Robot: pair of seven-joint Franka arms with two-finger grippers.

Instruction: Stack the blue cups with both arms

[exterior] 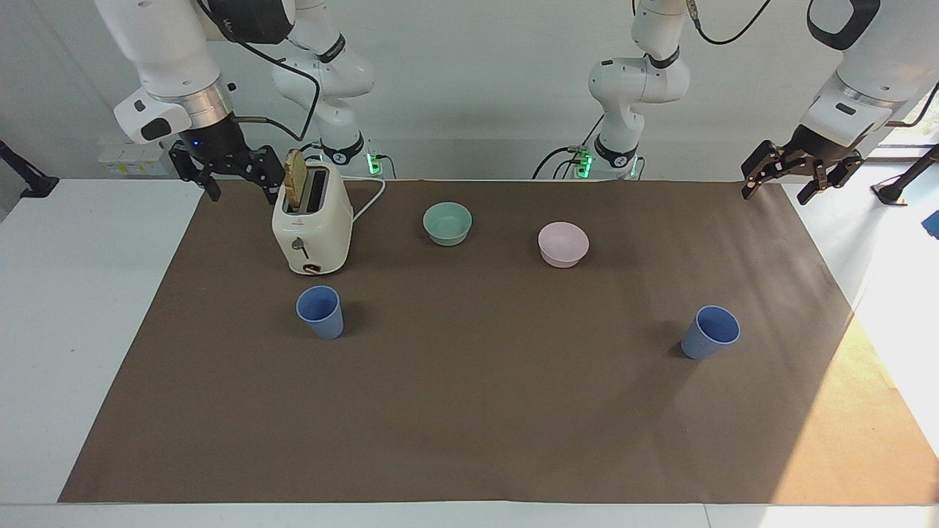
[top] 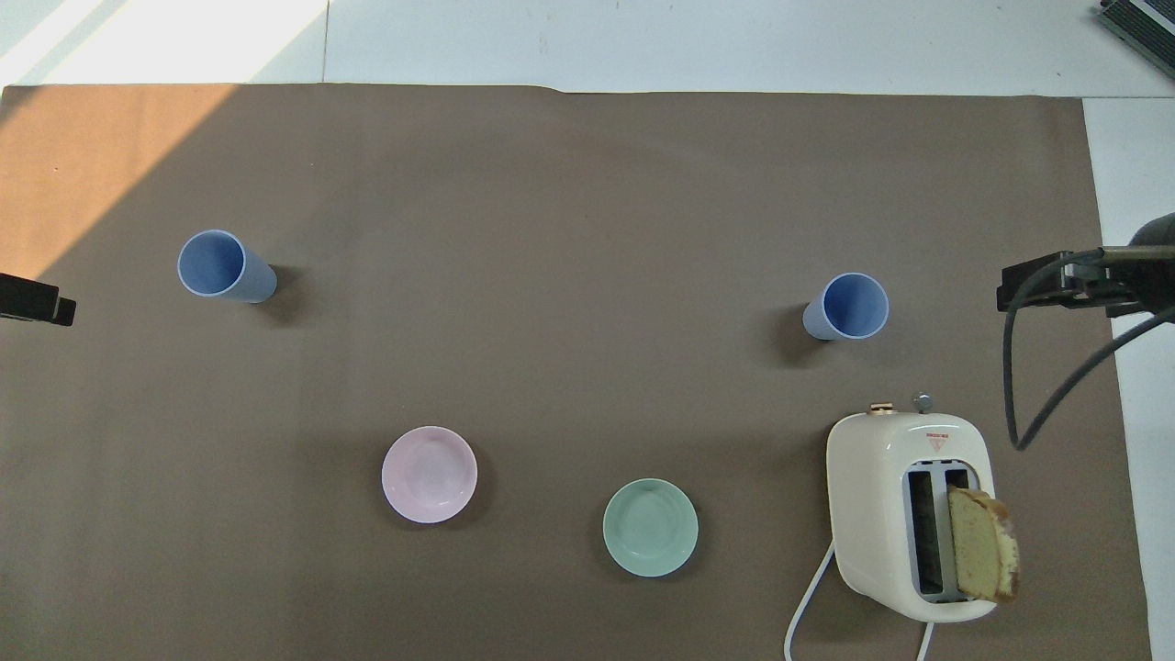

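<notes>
Hanging in the upper left of the facing view, the right gripper (exterior: 233,174) spreads its black jointed fingers, pinching nothing, above the brown mat's corner beside the toaster (exterior: 313,224); in the upper right of that view the left gripper (exterior: 801,174) is likewise spread and bare over the mat's edge. From overhead both are largely cut off: only a dark block shows at the frame's left edge and a black bracket with a grey cable at its right edge. The toaster is glossy cream with rounded corners, a rough tan slice of bread (exterior: 295,188) standing in one slot, its white cord trailing off. A teal bowl (exterior: 447,223) and a pink bowl (exterior: 563,243), both smooth and round, sit centre-top. The blue cups are matte periwinkle tumblers, tapered and handleless, upright and well apart: one cup (exterior: 320,312) left of centre just below the toaster, the other cup (exterior: 710,331) at right. The mat (exterior: 469,411) is flat, dull paper, sunlit at the lower right.
</notes>
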